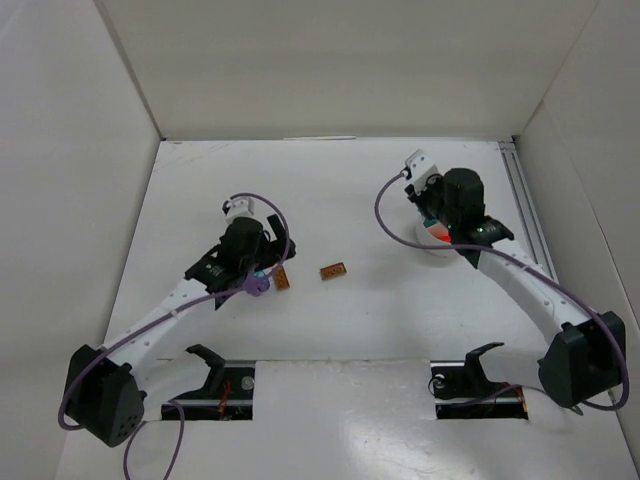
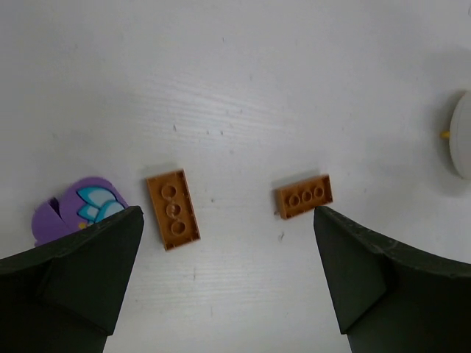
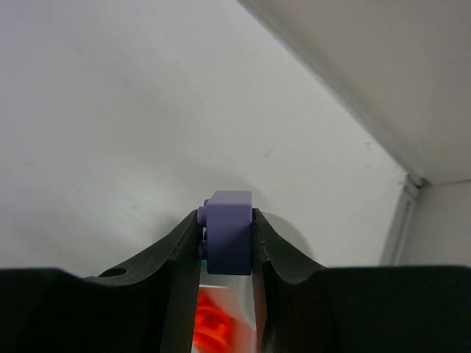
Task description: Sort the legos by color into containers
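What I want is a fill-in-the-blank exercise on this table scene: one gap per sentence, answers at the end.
1. The right hand is shut on a ____ brick.
2. The left hand is ____, holding nothing.
3. Below the left hand, ____ brown legos lie on the table.
4. The white bowl sits under the ____ hand.
Answers: purple; open; two; right.
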You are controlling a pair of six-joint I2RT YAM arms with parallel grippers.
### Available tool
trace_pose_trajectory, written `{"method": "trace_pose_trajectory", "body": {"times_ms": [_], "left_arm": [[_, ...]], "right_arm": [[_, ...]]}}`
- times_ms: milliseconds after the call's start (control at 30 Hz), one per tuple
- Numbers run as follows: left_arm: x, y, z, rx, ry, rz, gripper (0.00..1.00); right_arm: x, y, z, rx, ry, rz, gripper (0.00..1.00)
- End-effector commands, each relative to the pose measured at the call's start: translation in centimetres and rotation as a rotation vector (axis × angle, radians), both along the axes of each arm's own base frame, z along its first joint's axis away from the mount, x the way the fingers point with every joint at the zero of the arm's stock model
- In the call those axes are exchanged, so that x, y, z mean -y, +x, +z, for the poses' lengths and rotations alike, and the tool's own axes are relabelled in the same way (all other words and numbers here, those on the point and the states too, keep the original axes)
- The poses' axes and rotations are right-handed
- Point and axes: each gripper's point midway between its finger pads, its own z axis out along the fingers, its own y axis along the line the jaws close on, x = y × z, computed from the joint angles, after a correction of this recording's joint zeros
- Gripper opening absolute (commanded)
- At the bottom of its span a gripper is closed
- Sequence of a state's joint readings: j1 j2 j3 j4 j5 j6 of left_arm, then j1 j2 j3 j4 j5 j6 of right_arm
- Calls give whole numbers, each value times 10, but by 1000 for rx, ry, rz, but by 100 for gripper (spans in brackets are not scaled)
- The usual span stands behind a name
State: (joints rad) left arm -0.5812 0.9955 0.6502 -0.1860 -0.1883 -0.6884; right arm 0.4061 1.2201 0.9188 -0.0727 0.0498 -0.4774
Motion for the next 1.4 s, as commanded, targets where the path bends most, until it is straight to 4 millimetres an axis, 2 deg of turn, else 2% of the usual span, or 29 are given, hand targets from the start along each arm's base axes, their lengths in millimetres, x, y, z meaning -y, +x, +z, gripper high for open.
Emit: {"method": "trace_pose_trajectory", "body": {"times_ms": [0,33,67,100,133,167,200,233,267,300,333,433,633,733,833,867,967,1000,1067,1300,1367], "left_arm": [[5,34,46,106,-65,-43,100],[7,41,59,126,-68,-48,100],[5,45,61,120,-56,-44,100],[-1,50,59,91,-33,-29,100],[-4,52,56,72,-24,-20,100],[-6,53,53,51,-21,-17,100],[-8,53,42,5,-9,-16,100],[-14,57,40,-10,-13,1,100],[-16,57,35,-34,-14,3,100],[-15,56,26,-70,-19,-8,100],[-17,59,31,-63,-29,-5,100],[-22,62,24,-82,-23,22,100],[-40,66,7,-134,9,71,100],[-42,67,-1,-158,17,68,100],[-42,69,-1,-159,17,68,100],[-42,69,-1,-157,24,62,100],[-44,74,3,-155,22,71,100],[-44,74,0,-163,25,71,100],[-44,73,2,-165,33,65,100],[-43,71,-3,-185,33,58,100],[-43,71,-3,-185,33,58,100]], "right_arm": [[11,19,34,84,-164,148,12],[34,25,28,51,-225,122,12],[40,37,32,41,-252,132,12],[52,47,24,-8,-291,159,12],[61,45,19,-36,-290,148,12],[69,56,18,-49,-330,164,10],[76,60,14,-67,-343,167,10],[81,60,7,-101,-347,182,10],[94,67,14,-90,-371,183,9],[98,71,3,-119,-370,194,9],[100,73,1,-125,-370,216,9],[116,73,-16,-192,-413,232,9],[114,77,-43,-241,-400,311,13],[116,84,-39,-236,-393,308,13],[113,84,-44,-245,-371,322,13],[117,84,-44,-247,-369,313,13],[112,81,-43,-254,-343,329,20],[112,79,-50,-282,-331,328,20],[110,77,-51,-288,-323,336,21],[106,69,-44,-285,-263,331,25],[105,65,-49,-307,-253,329,26]]}}
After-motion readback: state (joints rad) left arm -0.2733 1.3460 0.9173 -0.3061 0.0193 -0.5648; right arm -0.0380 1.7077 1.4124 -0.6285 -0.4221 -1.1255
